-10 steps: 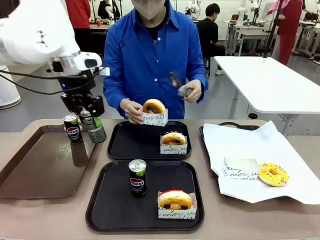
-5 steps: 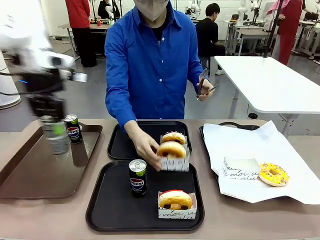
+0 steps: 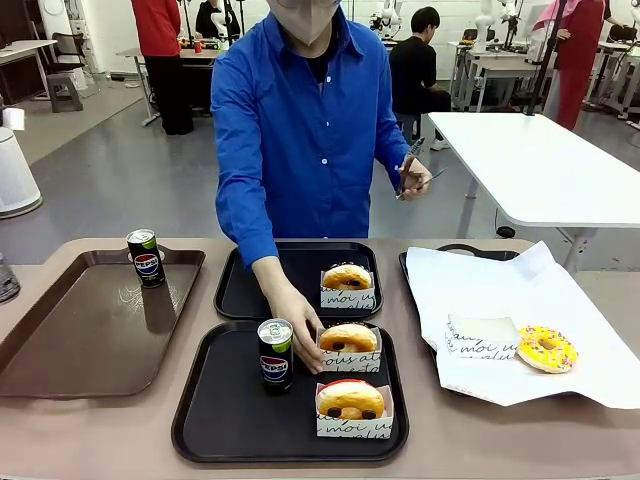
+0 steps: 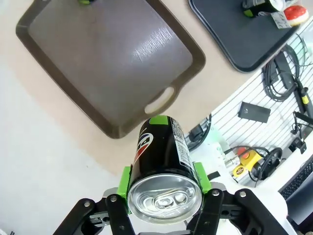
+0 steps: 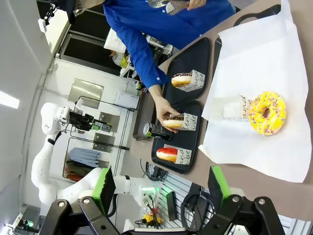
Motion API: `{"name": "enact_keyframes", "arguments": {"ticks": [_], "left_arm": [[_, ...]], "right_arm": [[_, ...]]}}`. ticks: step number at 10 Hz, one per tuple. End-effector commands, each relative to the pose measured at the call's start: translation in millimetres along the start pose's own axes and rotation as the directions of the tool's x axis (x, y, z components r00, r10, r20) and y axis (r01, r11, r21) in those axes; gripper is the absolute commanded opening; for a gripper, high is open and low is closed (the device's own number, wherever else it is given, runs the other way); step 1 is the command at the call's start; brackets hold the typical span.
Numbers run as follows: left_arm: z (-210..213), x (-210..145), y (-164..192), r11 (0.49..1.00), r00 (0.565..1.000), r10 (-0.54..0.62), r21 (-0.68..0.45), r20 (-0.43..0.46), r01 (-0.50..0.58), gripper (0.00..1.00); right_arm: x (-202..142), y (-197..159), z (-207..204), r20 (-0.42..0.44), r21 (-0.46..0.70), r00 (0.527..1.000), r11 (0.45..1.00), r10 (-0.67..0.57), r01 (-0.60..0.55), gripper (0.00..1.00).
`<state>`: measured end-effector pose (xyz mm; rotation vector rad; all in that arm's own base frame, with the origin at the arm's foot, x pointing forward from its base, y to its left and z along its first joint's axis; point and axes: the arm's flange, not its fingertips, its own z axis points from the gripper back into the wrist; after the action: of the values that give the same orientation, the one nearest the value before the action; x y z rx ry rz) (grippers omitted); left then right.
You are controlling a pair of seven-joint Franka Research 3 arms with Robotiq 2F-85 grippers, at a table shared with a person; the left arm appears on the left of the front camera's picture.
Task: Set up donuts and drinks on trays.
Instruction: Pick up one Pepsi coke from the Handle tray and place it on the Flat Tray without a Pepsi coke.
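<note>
Showing the stocking step partway done. Gripped a black can (image 4: 161, 152) between the left fingers (image 4: 164, 185), closed on its sides near the top, aloft off the handle end of the brown tray (image 4: 112, 73). Spread the right fingers (image 5: 161, 191) wide with nothing between them, high above the tabletop (image 3: 100, 430). Found the person's hand (image 3: 295, 320) on a boxed donut (image 3: 348, 340) at the near black tray (image 3: 195, 400), just beside a standing can (image 3: 275, 355). Judged the far black tray (image 3: 240, 290) short of a drink, and the next move to require carrying the held can across and lowering it upright onto bare tray floor, clear of the far boxed donut (image 3: 347, 278). Counted three black trays. Counted three cans: one held, one on the near tray, and a spare can (image 3: 146, 258) on the brown tray. Counted four donuts: the handled one and a red-glazed donut (image 3: 350, 400) boxed on the near tray, one boxed on the far tray, and a yellow donut (image 3: 546, 348) loose on white paper (image 3: 470, 290), beside an empty box (image 3: 480, 338).
</note>
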<state>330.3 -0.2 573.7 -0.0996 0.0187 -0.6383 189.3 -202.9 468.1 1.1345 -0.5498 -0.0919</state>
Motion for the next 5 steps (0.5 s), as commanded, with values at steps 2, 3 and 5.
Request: {"name": "enact_keyframes", "arguments": {"ticks": [2, 3, 5], "left_arm": [[0.0, 0.0, 0.0, 1.0, 1.0, 0.0, 0.0, 0.0, 0.0, 0.58], [0.0, 0.0, 0.0, 1.0, 1.0, 0.0, 0.0, 0.0, 0.0, 0.58], [0.0, 0.0, 0.0, 1.0, 1.0, 0.0, 0.0, 0.0, 0.0, 0.58]], "right_arm": [[2.1, 0.5, -0.7, 0.018, 0.028, 1.0, 0.999, 0.018, -0.018, 1.0], [2.1, 0.5, -0.7, 0.018, 0.028, 1.0, 0.999, 0.018, -0.018, 1.0], [2.1, 0.5, -0.7, 0.018, 0.028, 1.0, 0.999, 0.018, -0.018, 1.0]]}}
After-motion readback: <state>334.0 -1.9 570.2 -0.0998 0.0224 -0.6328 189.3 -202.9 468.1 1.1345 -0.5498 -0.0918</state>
